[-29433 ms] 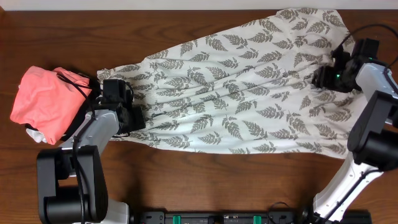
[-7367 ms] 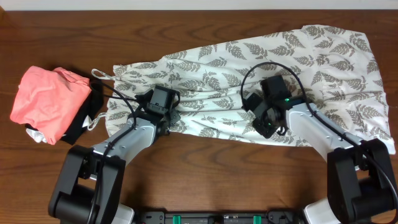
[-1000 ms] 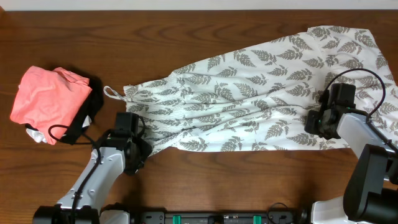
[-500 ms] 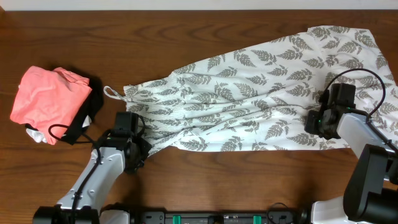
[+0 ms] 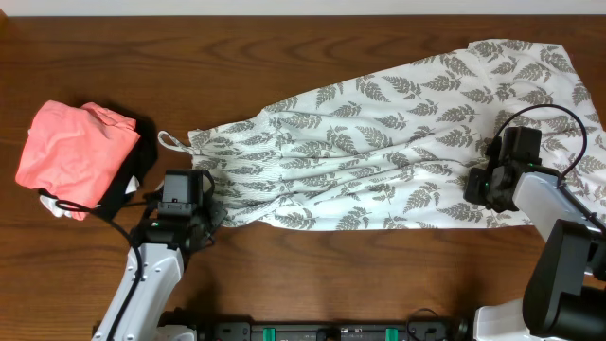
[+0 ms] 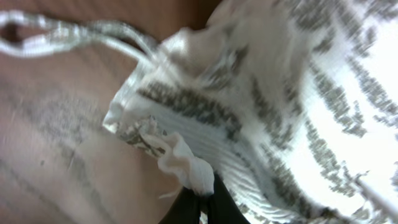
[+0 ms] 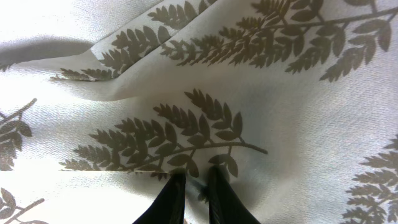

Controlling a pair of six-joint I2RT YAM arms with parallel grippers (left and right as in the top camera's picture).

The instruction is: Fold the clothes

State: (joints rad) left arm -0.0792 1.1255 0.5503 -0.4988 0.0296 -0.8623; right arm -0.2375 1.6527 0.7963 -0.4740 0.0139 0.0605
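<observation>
The left hand [image 6: 198, 202] is clamped shut on only a small tuft of the clothes' [image 5: 379, 152] near-left edge, a crumpled white nub at the very tips of its fingers. The right hand [image 7: 194, 186] is slightly open, its fingertips resting on the leaf print with no fold caught between them yet, at the near-right side of the skirt.

The clothes lie spread on the surface [image 5: 284, 47], slanting from the narrow strap end at the near left up to the wide hem at the far right, rumpled through the middle.

The likeliest failure, as I judge it, is the left pinch: with so little cloth held, a lift or pull could slip the tuft free and drop that end. Because the garment lies askew and creased, a fold drawn now may land crooked, with wrinkles trapped inside. The loose strap loop [image 5: 170, 142] could trail out of the fold. Further left, the salmon-pink garment [image 5: 71, 152] and the black cloth [image 5: 133, 180] sit near the left arm, so a wide swing might snag them.
</observation>
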